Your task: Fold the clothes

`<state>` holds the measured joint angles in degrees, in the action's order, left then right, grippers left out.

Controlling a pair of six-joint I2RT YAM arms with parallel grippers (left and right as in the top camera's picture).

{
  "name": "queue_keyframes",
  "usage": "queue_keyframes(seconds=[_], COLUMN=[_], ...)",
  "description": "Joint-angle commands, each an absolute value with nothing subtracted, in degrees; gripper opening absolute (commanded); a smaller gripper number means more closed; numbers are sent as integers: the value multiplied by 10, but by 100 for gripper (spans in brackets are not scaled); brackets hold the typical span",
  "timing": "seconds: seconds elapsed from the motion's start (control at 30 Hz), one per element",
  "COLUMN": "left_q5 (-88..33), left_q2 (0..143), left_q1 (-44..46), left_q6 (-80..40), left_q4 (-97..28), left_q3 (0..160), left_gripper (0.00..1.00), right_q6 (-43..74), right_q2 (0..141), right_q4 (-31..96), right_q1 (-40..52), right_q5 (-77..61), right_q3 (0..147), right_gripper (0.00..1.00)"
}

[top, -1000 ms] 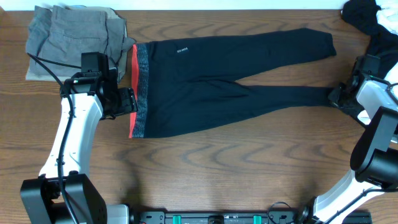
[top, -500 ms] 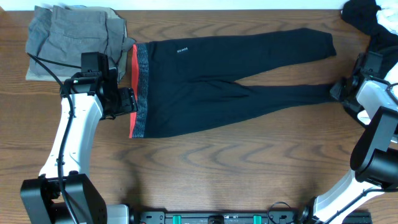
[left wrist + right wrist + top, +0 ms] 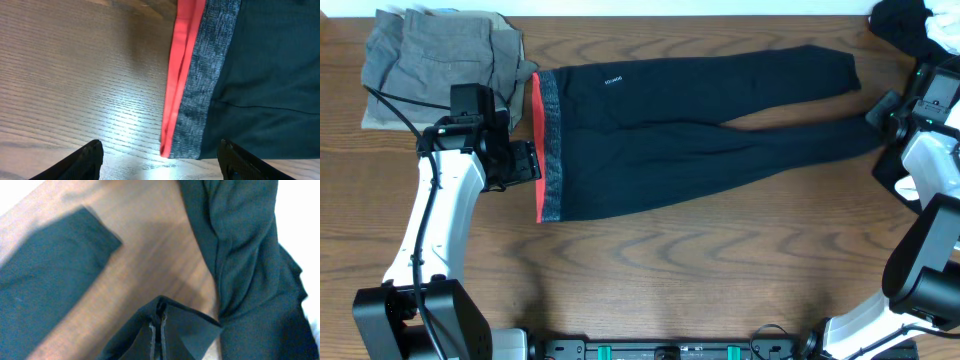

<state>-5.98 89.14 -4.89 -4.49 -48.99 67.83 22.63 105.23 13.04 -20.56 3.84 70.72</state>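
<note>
The clothes, long black leggings (image 3: 700, 130), lie flat across the table. Their heather-grey and coral-red waistband (image 3: 546, 140) is at the left, with a tiny white logo (image 3: 611, 81) near it. My left gripper (image 3: 532, 162) is open beside the waistband. In the left wrist view the band's lower corner (image 3: 185, 130) lies between the spread fingers (image 3: 161, 156). My right gripper (image 3: 882, 112) is shut on the cuff of the near leg (image 3: 165, 330), pinched between the jaws (image 3: 160, 340). The far leg's cuff (image 3: 50, 280) lies free.
Folded grey garments (image 3: 440, 55) sit at the back left, behind my left arm. A heap of black and white clothes (image 3: 910, 25) lies at the back right corner; its dark fabric (image 3: 250, 255) fills the right of the right wrist view.
My right gripper has moved away and to the right, drawing the near leg's cuff with it and pulling that leg straighter. The waistband's lower end slid slightly right. The left arm held still.
</note>
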Motion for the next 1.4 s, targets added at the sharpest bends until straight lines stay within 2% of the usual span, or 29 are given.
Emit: queue_keyframes(seconds=[0.0,0.23,0.3,0.33,0.4,0.53,0.67,0.77,1.03,1.2,1.37], left_q5=[-55,-55,-55,-55,-55,-55,-69,-102,-133,-124,-124], left_q2=[888,888,888,888,888,888,888,888,888,888,888], left_q1=[-52,-52,-52,-52,-52,-52,-52,-52,-43,-18,22], left_q6=[-48,-48,-48,-48,-48,-49,-53,-53,-157,-282,-408], left_q4=[-489,-489,-488,-487,-483,-477,-476,-477,-482,-462,-379], left_q3=[675,675,675,675,675,675,675,675,667,618,535], left_gripper=[74,74,74,75,75,76,91,98,98,98,98], right_q6=[238,238,236,227,220,220,220,227,249,253,253], right_q2=[1043,1073,1084,1087,1088,1067,1027,1003,1004,1004,1004], right_q4=[118,89,76,70,71,101,152,206,339,354,355], right_q1=[-210,-201,-202,-203,-206,-214,-214,-213,-210,-209,-206], right_q5=[41,78,90,92,93,72,37,2,-6,-5,-4], right_q3=[713,713,713,713,713,713,713,713,713,713,713], right_gripper=[1,3,40,53,62,64,64,64,64,62,59])
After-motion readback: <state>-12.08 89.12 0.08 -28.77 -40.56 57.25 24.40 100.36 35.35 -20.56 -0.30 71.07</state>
